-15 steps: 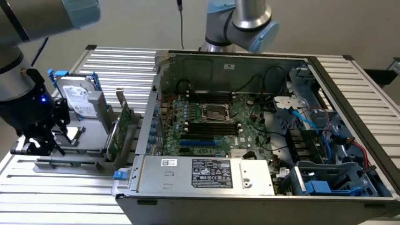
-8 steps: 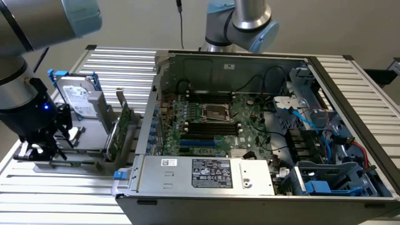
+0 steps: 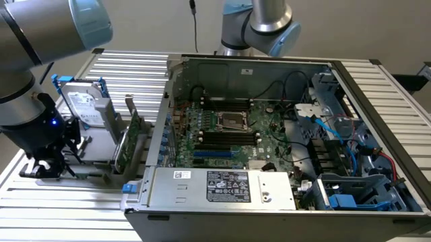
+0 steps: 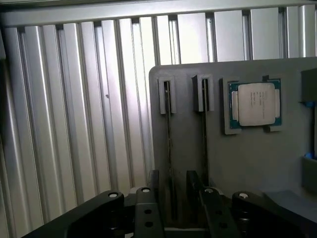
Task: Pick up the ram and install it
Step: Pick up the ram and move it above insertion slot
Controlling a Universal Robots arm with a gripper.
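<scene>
Here, the wrist view reveals the gripper [image 4: 172, 182] spread astride the ram [image 4: 169, 134].

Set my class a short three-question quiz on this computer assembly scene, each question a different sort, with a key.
1. True or false: the open hand straddles one ram stick standing in the gray tray.
2. Which lies on the tray beside the ram slots? A) a fan B) a processor chip C) a screwdriver
3. Fill in: in the exterior view, the tray stands to the ____ of the computer case.
Key: 1 true; 2 B; 3 left.
</scene>
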